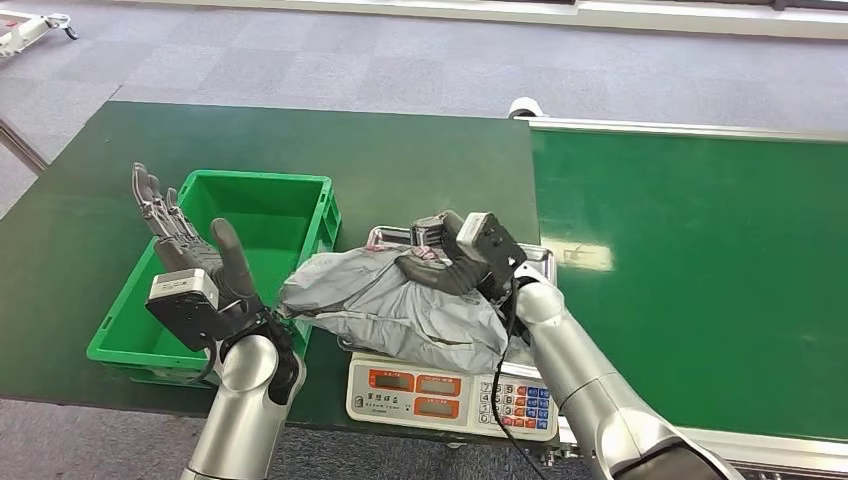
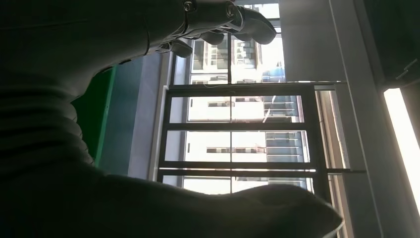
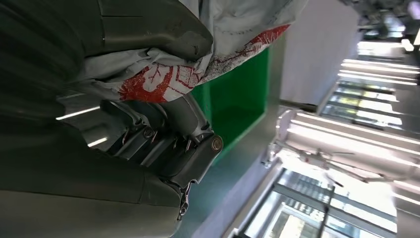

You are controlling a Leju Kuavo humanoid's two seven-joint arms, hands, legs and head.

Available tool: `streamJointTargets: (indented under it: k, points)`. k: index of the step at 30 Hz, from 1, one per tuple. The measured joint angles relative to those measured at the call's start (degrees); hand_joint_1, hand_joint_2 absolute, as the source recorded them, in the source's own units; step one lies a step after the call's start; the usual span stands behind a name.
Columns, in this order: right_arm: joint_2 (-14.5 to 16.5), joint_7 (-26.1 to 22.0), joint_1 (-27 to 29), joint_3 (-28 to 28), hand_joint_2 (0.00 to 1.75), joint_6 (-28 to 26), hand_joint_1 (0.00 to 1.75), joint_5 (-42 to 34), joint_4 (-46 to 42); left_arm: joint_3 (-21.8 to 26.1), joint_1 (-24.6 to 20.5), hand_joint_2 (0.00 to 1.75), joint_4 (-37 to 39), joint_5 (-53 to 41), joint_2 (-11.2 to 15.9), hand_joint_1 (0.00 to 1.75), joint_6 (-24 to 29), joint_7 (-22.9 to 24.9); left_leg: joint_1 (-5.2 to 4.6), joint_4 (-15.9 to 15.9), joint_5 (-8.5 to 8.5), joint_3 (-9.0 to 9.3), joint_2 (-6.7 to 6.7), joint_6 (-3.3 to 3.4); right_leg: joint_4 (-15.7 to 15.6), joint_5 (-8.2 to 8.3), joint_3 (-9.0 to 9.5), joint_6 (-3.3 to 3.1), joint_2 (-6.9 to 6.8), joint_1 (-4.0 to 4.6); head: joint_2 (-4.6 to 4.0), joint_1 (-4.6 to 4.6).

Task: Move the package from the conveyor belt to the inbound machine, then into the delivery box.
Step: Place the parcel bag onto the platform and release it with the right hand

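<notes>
A crumpled grey plastic package (image 1: 400, 305) with red print lies across the weighing scale (image 1: 450, 395), one end reaching toward the green box (image 1: 262, 215). My right hand (image 1: 450, 262) grips the package's top edge over the scale's steel pan; close up, its fingers (image 3: 163, 144) and thumb clamp the grey and red film (image 3: 163, 82). My left hand (image 1: 185, 240) is raised above the near part of the green box, palm upright, fingers spread and holding nothing. In the left wrist view its fingers (image 2: 223, 20) show against bright windows.
The green conveyor belt (image 1: 690, 260) runs along the right with a white roller (image 1: 524, 106) at its far end. The scale and box stand on a dark green table (image 1: 420, 160). Grey carpet floor lies beyond.
</notes>
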Motion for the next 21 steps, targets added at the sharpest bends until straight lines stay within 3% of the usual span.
streamJointTargets:
  k: [5,10,16,20,21]
  points:
    - [-0.5,6.2,-1.8,3.8,1.75,-11.2,1.75,9.1,1.5,0.2,0.5,0.0,0.3,1.9,0.2,0.0,0.0,0.0,0.0,0.0,0.0,0.04,0.06,0.0,0.0,0.02,0.0,0.01,0.03,0.01,0.0,0.0]
    - [-1.5,13.1,-4.5,8.6,1.75,-16.8,1.75,16.3,3.2,1.1,0.6,0.0,1.0,2.9,0.3,0.0,-0.7,0.0,0.02,0.0,0.04,0.08,0.09,-0.05,0.0,0.04,0.0,0.01,0.05,0.03,0.0,0.0]
    - [-2.8,11.4,-4.4,9.4,1.75,-26.8,1.75,16.9,2.1,2.2,0.9,0.0,1.5,3.0,0.2,0.0,-1.5,0.0,0.02,0.0,0.04,0.07,0.07,-0.06,0.0,0.04,-0.01,0.01,0.06,0.03,0.0,0.0]
    - [-5.1,9.6,-1.3,6.8,1.75,-33.0,1.72,16.4,-6.4,2.8,1.1,0.0,1.6,3.1,0.1,0.0,-2.6,0.0,0.0,0.0,0.02,0.04,0.07,-0.03,0.0,0.03,-0.01,0.01,0.06,0.01,0.0,0.01]
    - [-5.6,10.3,-0.5,6.0,1.75,-32.9,1.29,16.5,-8.7,2.8,1.1,0.0,1.7,3.0,0.1,0.0,-2.8,0.0,0.0,0.0,0.01,0.03,0.07,-0.02,0.0,0.03,-0.02,0.01,0.06,0.0,0.0,0.0]
